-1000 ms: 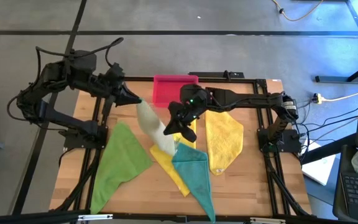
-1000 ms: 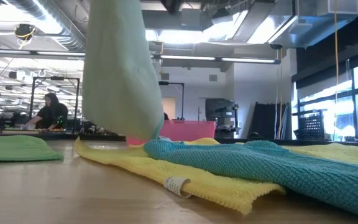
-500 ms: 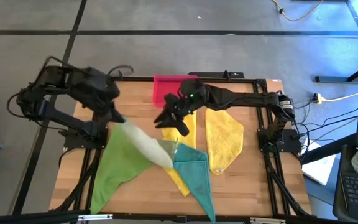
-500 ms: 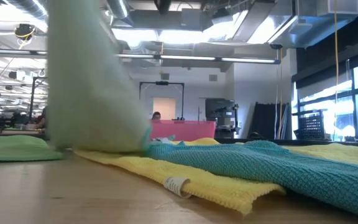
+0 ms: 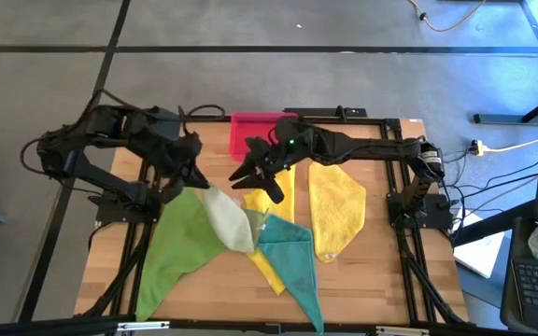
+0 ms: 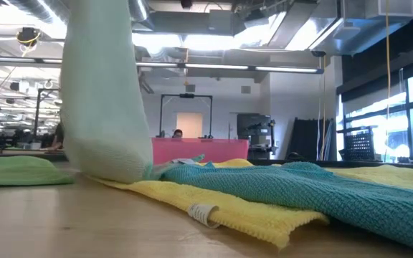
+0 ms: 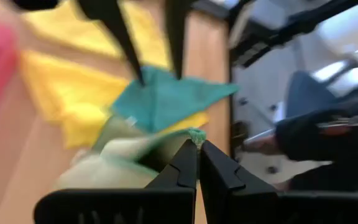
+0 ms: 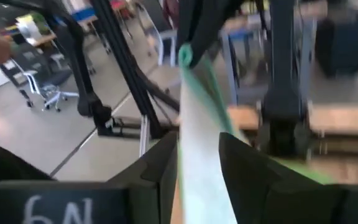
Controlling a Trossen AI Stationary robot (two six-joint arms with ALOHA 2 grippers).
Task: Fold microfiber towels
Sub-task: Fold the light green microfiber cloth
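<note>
Pale olive towel lifted by one corner over the desk.
Left gripper has its fingers pinched shut on that corner; right gripper, half open, holds nothing. Next, probably: lay it flat to fold.
</note>
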